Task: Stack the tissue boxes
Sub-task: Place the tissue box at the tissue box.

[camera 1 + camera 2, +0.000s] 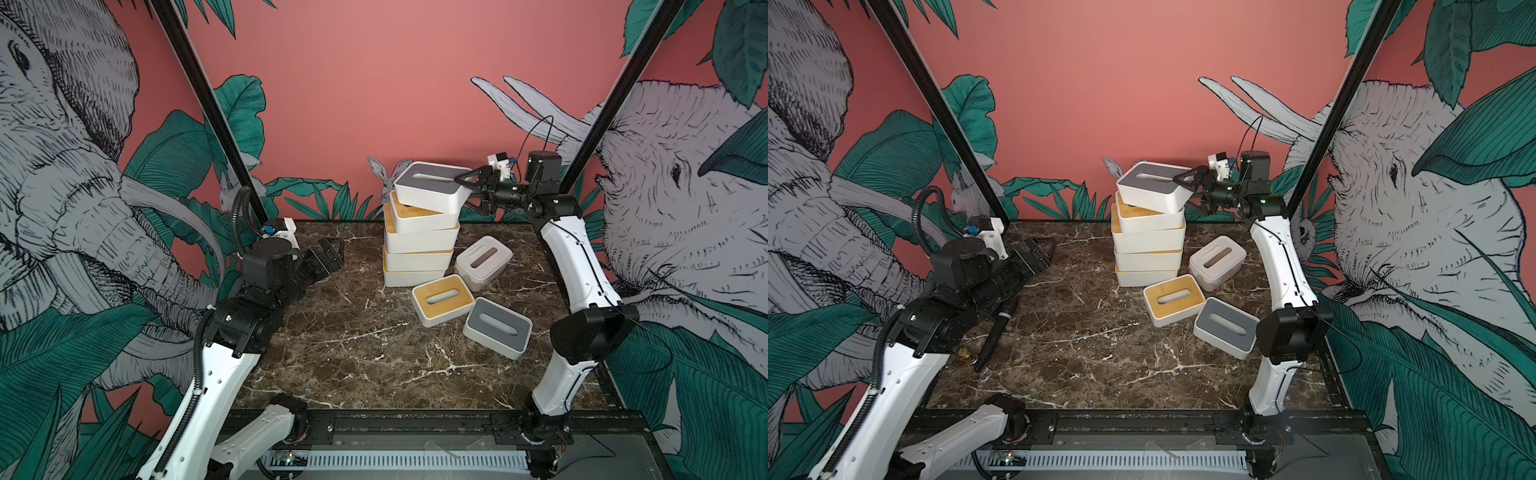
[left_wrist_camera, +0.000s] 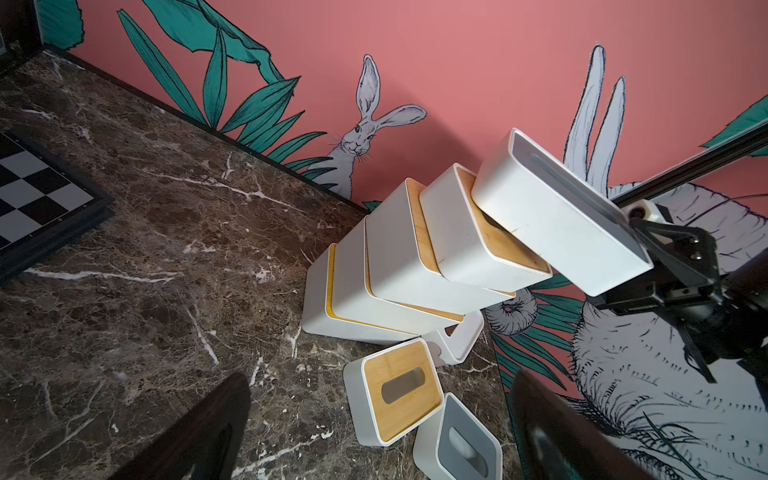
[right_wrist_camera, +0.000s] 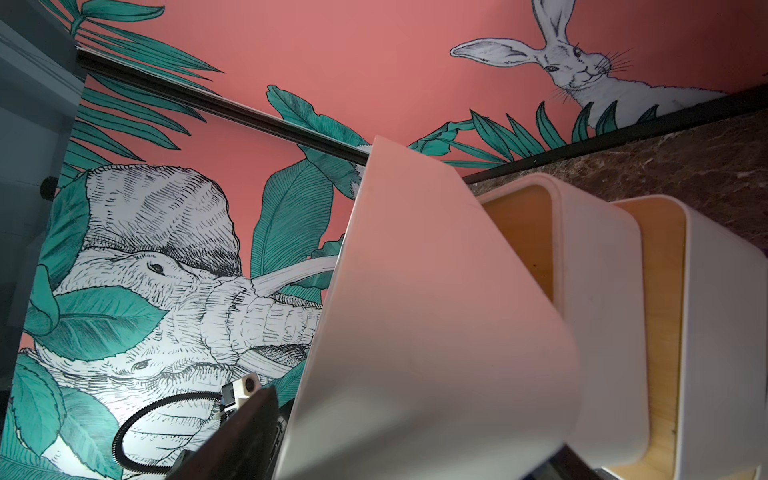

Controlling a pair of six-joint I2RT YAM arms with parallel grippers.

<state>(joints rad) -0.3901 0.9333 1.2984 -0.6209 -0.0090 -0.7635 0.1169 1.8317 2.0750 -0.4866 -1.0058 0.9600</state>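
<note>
Several white tissue boxes with bamboo lids form a leaning stack [image 1: 417, 249] [image 1: 1148, 249] at the back of the marble table [image 1: 353, 353]. A grey-lidded box [image 1: 430, 187] [image 2: 557, 220] lies tilted on top of the stack. My right gripper [image 1: 462, 192] [image 1: 1182, 191] straddles its right end, open. One finger [image 2: 640, 237] lies along the lid and the other stands off below. That box's white wall [image 3: 436, 311] fills the middle of the right wrist view. Three loose boxes lie right of the stack: bamboo-lidded [image 1: 442, 299], grey-lidded [image 1: 497, 327] and pale-lidded [image 1: 483, 262]. My left gripper [image 1: 332, 253] [image 2: 380, 380] rests open and empty at the left.
A checkerboard panel [image 2: 37, 195] lies at the far left of the table. A black rod with brass pieces [image 1: 994, 336] lies under my left arm. The pink back wall stands close behind the stack. Black frame posts [image 1: 598, 137] rise at both back corners.
</note>
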